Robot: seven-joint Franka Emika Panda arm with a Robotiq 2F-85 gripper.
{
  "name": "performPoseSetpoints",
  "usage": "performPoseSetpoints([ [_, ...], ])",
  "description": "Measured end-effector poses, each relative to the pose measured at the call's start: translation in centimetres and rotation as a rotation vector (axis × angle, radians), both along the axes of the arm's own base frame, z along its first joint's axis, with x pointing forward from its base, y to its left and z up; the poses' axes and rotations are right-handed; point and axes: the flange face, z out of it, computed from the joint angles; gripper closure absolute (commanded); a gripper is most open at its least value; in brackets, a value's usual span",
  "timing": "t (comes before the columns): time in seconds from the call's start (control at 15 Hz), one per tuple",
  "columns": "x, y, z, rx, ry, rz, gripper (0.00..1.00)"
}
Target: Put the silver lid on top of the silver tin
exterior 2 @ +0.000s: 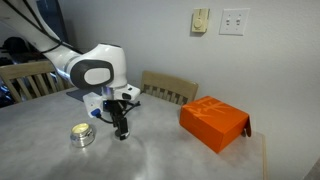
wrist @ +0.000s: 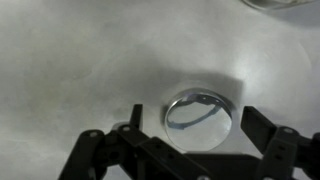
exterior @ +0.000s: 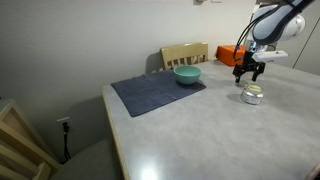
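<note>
The silver lid is a flat round shiny disc lying on the grey table; it shows whole only in the wrist view. My gripper is open, low over the table, with one finger on each side of the lid and a gap to both. In both exterior views the gripper hangs just beside the silver tin, a squat shiny round container standing upright on the table. The lid itself is partly hidden under the gripper in both exterior views.
A teal bowl stands on a dark mat. An orange box lies near the table's edge. A wooden chair stands behind the table.
</note>
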Motion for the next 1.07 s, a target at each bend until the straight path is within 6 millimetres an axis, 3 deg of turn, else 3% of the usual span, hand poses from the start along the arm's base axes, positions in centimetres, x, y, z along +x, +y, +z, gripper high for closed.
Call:
performPoseSetpoints([
  [0.4,0.69,0.41,-1.08,-0.004,0.004,0.009,0.00],
  [0.47,0.69,0.39,-1.07,-0.004,0.004,0.009,0.10],
  [0.53,0.70,0.36,-1.06,-0.004,0.003,0.008,0.26],
  [0.8,0.71,0.35,-1.05,-0.004,0.003,0.008,0.54],
  [1.07,0.70,0.49,-1.01,-0.003,0.003,0.010,0.56],
])
